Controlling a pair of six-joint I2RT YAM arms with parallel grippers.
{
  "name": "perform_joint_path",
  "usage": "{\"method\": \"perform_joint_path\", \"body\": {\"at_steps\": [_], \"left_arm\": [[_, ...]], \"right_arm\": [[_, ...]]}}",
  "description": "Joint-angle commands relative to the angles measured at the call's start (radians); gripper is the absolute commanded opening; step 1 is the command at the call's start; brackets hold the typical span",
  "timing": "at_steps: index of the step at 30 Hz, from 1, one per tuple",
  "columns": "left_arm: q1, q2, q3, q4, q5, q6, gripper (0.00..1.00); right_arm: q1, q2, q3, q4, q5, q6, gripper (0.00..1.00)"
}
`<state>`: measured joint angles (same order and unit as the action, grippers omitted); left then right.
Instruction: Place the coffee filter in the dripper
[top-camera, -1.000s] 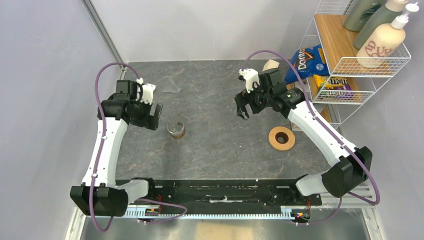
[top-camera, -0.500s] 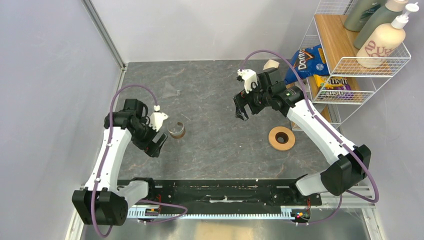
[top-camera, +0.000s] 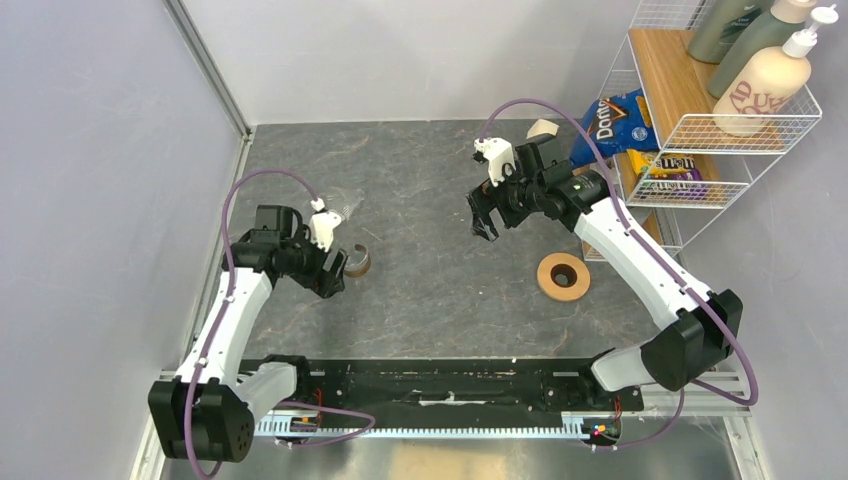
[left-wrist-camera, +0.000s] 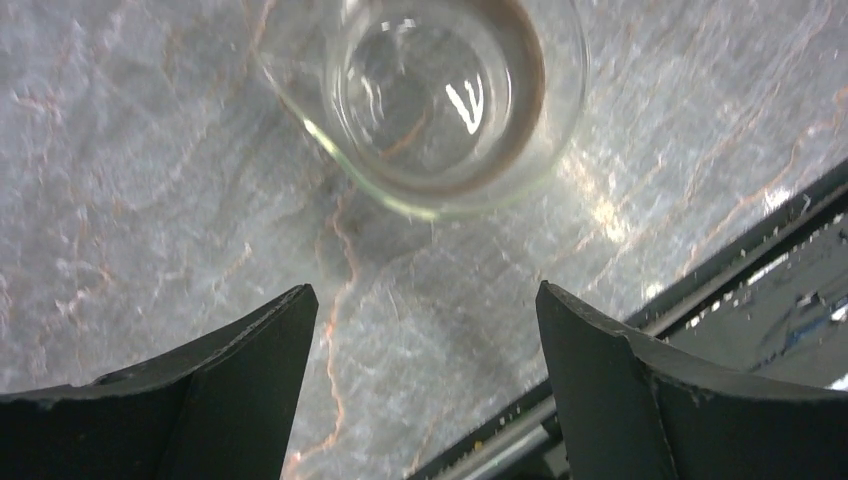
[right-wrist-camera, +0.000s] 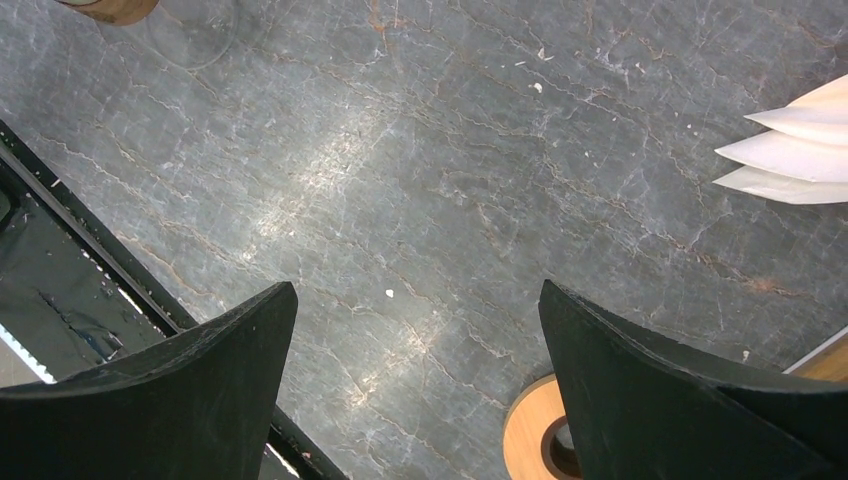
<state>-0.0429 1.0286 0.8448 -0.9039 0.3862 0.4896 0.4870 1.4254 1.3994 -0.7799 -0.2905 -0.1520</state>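
Observation:
The dripper's orange-tan wooden ring (top-camera: 563, 276) lies flat right of centre; it also shows in the right wrist view (right-wrist-camera: 530, 440). A faint clear glass shape (top-camera: 346, 207) lies at the left, and the left wrist view shows it is round. The coffee filter (top-camera: 543, 128) is a pale paper cone at the back right, and its white folds show in the right wrist view (right-wrist-camera: 790, 150). My left gripper (top-camera: 332, 282) is open and empty, just left of a short brownish cup (top-camera: 357, 262); the cup is ahead of its fingertips (left-wrist-camera: 425, 290). My right gripper (top-camera: 482, 222) is open and empty, held above the table (right-wrist-camera: 415, 285).
A wire rack (top-camera: 700, 120) with bottles and snack packs stands at the right edge, a blue chip bag (top-camera: 612, 120) beside it. The black rail (top-camera: 450, 385) runs along the near edge. Grey walls close in the left and the back.
My left gripper swung from the back left toward the near edge, then in beside the brownish cup. The clear glass shape shows closer to the cup. My right arm barely moved.

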Motion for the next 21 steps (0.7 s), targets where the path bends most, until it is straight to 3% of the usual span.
{"method": "perform_joint_path", "body": {"at_steps": [1,7,12,16,21], "left_arm": [[-0.021,0.031,-0.020,0.227,0.073,-0.117,0.86],[-0.070,0.047,-0.079,0.420,-0.004,-0.313,0.70],[-0.201,0.063,-0.111,0.554,-0.100,-0.446,0.62],[-0.280,0.137,-0.112,0.675,-0.149,-0.578,0.54],[-0.347,0.264,-0.073,0.805,-0.187,-0.688,0.51]], "right_arm": [[0.001,0.007,0.051,0.006,0.011,-0.020,0.99],[-0.001,0.012,0.058,0.007,0.025,-0.029,0.99],[-0.003,0.018,0.061,0.007,0.029,-0.028,0.99],[-0.011,0.036,0.074,0.005,0.033,-0.017,0.99],[-0.026,0.061,0.106,-0.019,0.033,-0.013,0.99]]}}
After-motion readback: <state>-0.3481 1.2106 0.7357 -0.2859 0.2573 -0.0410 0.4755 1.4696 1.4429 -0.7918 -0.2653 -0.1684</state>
